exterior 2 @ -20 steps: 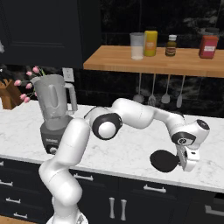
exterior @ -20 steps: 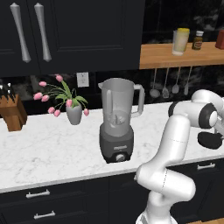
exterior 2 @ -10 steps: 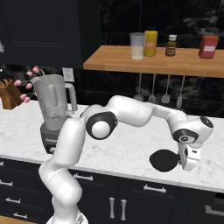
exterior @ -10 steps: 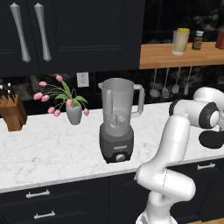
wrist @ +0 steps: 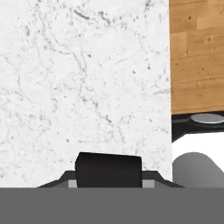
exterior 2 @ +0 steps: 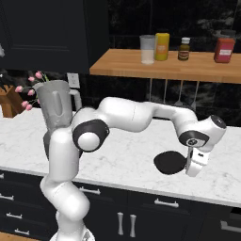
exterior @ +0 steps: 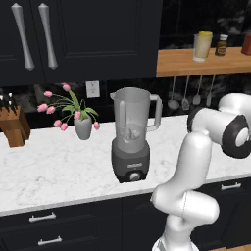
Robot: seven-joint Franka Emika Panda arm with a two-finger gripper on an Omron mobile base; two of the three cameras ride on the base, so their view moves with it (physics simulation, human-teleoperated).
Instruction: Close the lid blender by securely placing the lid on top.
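Right base view: gripper [exterior 2: 189, 165] pinches lid [exterior 2: 170, 163] by edge, low over desk [exterior 2: 127, 155], far right of blender [exterior 2: 55, 112].
Left base view: blender [exterior: 131, 135] mid-desk, jar open, upright.
Hand view: lid [wrist: 108, 169] between fingertips.

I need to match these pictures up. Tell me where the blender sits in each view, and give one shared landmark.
Left base view: blender at centre, on the marble counter.
Right base view: far left, partly behind the arm's white shoulder.
Hand view: the camera points down at the counter, near its edge.
Shared landmark: the wooden shelf in both base views.
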